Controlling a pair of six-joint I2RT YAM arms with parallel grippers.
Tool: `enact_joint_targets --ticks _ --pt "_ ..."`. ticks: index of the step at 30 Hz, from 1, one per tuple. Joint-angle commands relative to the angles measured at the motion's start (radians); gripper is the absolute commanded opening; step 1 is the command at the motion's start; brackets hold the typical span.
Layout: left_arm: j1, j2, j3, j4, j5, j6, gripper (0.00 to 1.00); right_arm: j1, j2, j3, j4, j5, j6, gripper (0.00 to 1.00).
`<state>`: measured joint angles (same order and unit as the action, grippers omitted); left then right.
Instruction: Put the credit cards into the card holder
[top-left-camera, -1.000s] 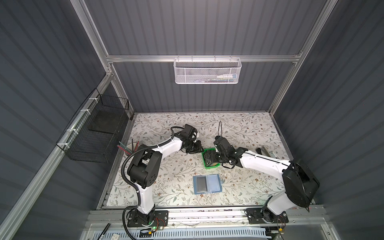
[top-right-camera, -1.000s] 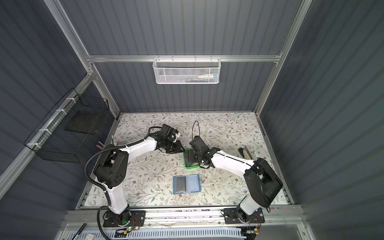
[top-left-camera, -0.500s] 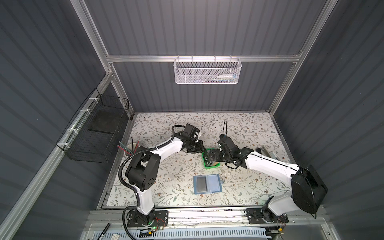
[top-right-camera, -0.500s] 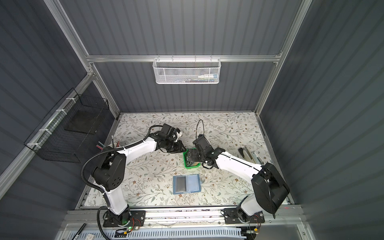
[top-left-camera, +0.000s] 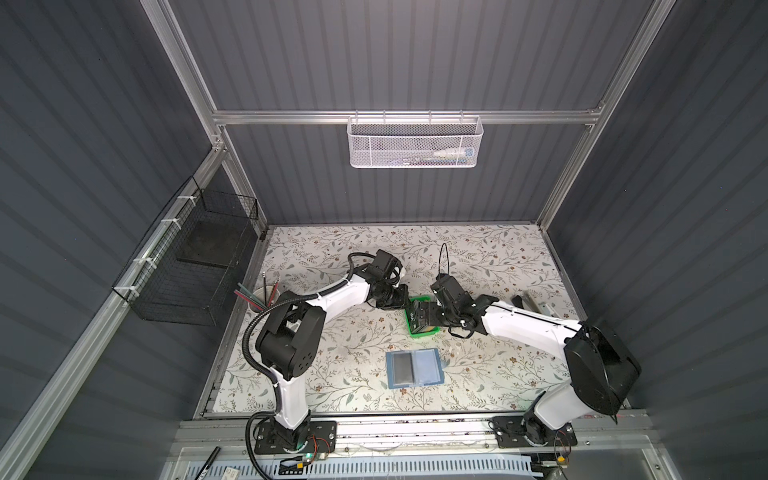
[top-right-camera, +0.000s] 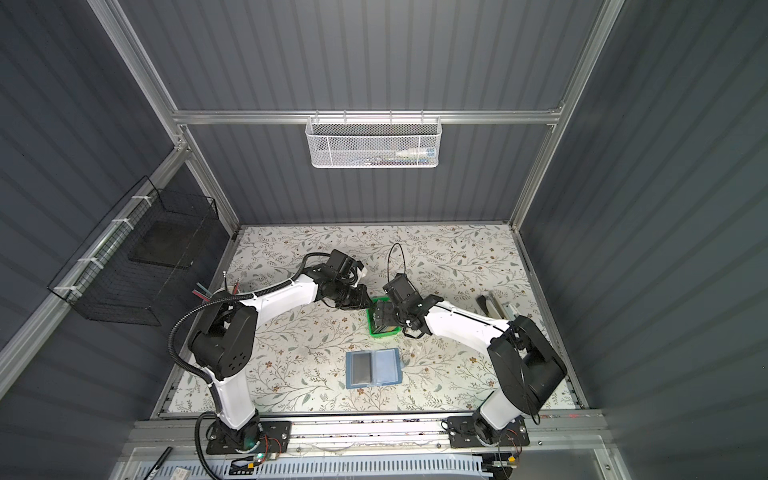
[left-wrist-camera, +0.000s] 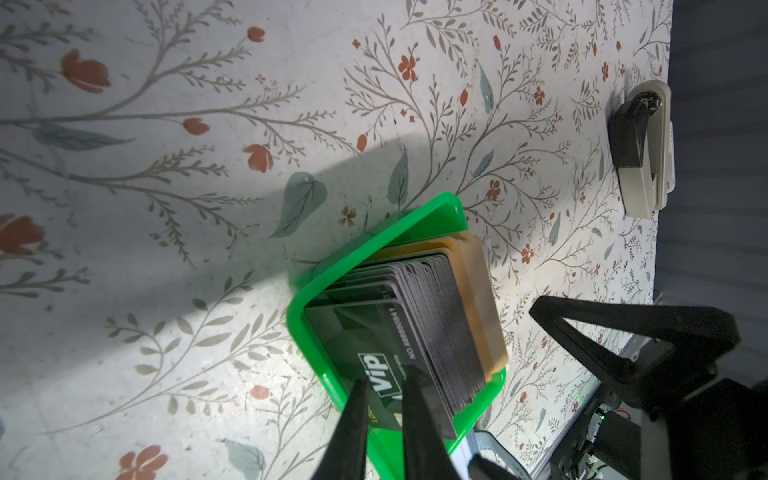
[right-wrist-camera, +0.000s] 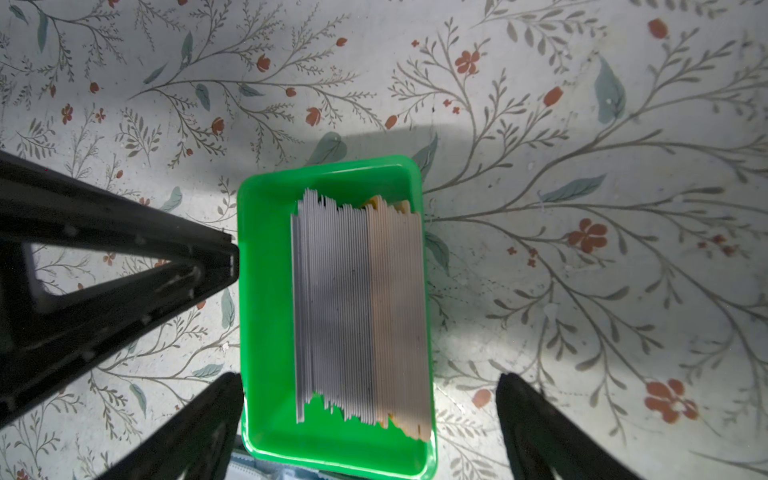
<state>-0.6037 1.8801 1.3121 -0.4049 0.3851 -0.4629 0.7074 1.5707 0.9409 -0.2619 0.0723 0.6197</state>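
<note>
While straddling green tray (right-wrist-camera: 266, 291) with right gripper (right-wrist-camera: 368, 378) spread wide, flanks front VIP credit card (left-wrist-camera: 357, 332) with narrowed left gripper (left-wrist-camera: 384, 376); cannot tell whether pinched

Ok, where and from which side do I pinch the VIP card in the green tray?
I'd take the VIP card by its top edge from above, a finger on each face: the cards stand on edge, lower parts walled in by the green tray. The left gripper straddles it.

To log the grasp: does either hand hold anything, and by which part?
Nothing yet, it seems. The left hand straddles a corner of the front dark VIP-printed plastic card, with a gap. The right hand is open.
</note>
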Motion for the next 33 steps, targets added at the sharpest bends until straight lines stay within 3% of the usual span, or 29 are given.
enact_joint_targets --ticks 1,33 --pt "-0.005 0.017 0.027 -0.032 -0.010 0.015 0.18 -0.006 0.020 0.016 -0.008 -0.004 -0.015 0.97" --pt "-0.011 0.031 0.005 0.002 0.027 -0.019 0.13 -0.018 0.121 0.059 0.000 -0.023 -0.020 0.96"
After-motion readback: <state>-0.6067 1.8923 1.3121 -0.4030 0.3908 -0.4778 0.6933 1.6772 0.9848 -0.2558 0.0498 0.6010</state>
